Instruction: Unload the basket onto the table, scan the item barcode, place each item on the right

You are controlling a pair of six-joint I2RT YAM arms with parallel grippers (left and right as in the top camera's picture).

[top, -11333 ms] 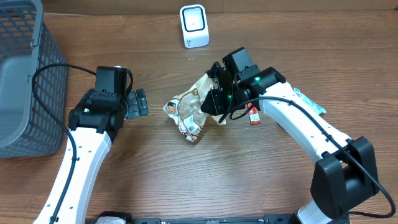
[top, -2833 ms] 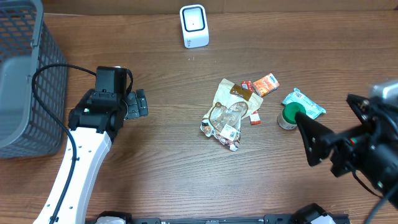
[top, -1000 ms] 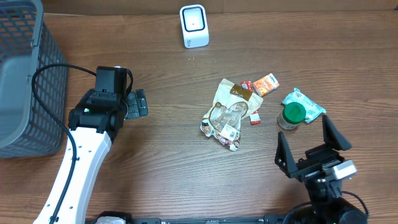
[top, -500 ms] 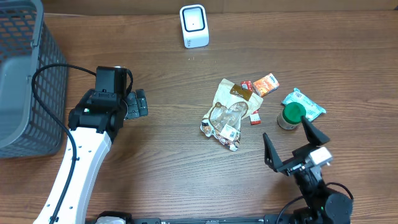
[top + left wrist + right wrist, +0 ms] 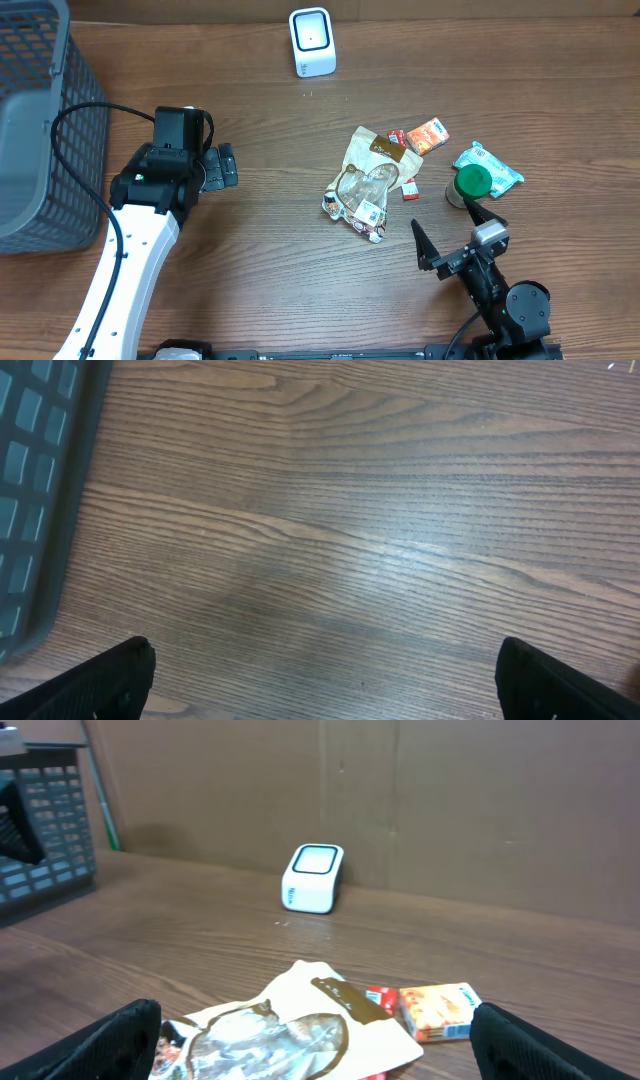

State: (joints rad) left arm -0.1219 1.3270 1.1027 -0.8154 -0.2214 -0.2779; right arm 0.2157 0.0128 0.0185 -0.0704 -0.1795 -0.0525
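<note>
A beige and brown snack pouch (image 5: 365,185) lies flat on the table's middle, with nothing holding it; the right wrist view shows the pouch (image 5: 290,1025) just ahead of my fingers. The white barcode scanner (image 5: 312,42) stands at the far edge, upright against the back wall (image 5: 313,878). My right gripper (image 5: 447,222) is open and empty, well above the table near the front edge and pointing at the pouch (image 5: 320,1045). My left gripper (image 5: 222,166) is open and empty over bare wood at the left (image 5: 325,680).
Right of the pouch lie an orange box (image 5: 428,134), a small red box (image 5: 398,137), a green-lidded jar (image 5: 467,186) and a teal packet (image 5: 492,165). A grey mesh basket (image 5: 40,120) fills the far left.
The pouch, earlier held up by my right gripper, now lies on the table. The right arm has drawn back toward the front edge and shifted right. The left arm has not moved.
</note>
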